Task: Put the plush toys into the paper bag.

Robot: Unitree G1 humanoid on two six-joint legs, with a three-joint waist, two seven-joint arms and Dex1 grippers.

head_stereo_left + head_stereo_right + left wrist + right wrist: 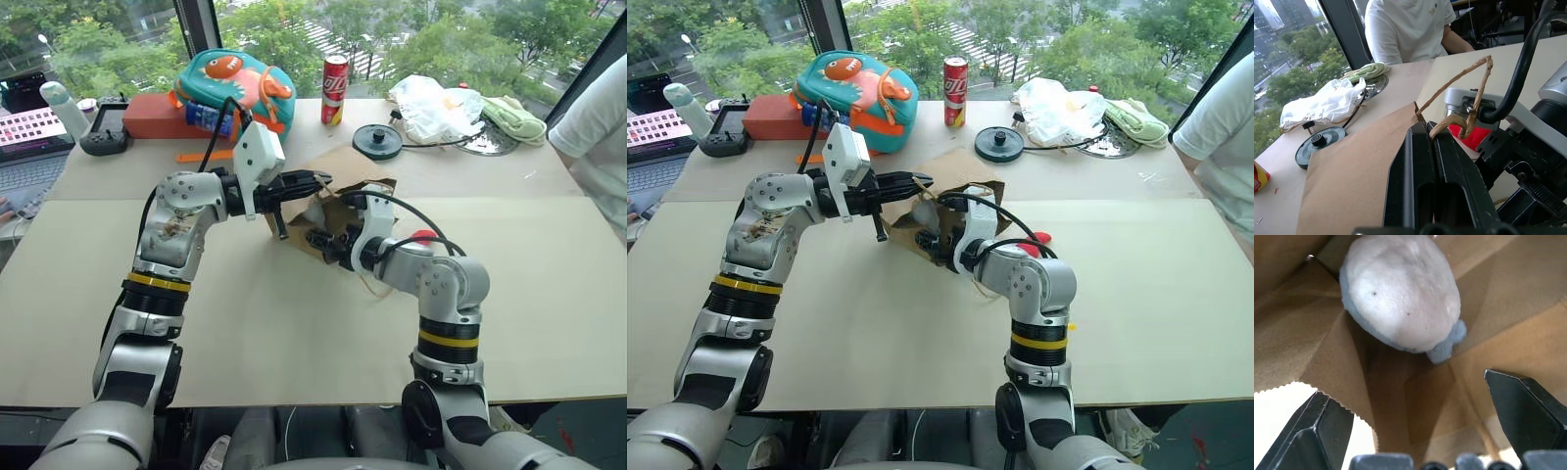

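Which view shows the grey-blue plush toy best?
The right wrist view: the grey-blue plush toy lies inside the paper bag, seen large between the open right tool. The eye views catch a pale glimpse at the bag's mouth; the left wrist view gives the bag's outside.

Two head-height views, side by side, looking forward and down over both arms across a tan table [294,333] toward windows at the far edge, sharing nearly the same scene: the paper bag [338,171] at centre, a teal backpack [235,88] and red can [955,90] far off. Left wrist view very close along the pressed-together fingers of the left gripper [1432,176], facing right toward a person in white [1405,29]. Right wrist view closest of all, peering between the spread fingers of the right gripper [1425,431] into the bag at the grey-blue plush toy [1400,289].
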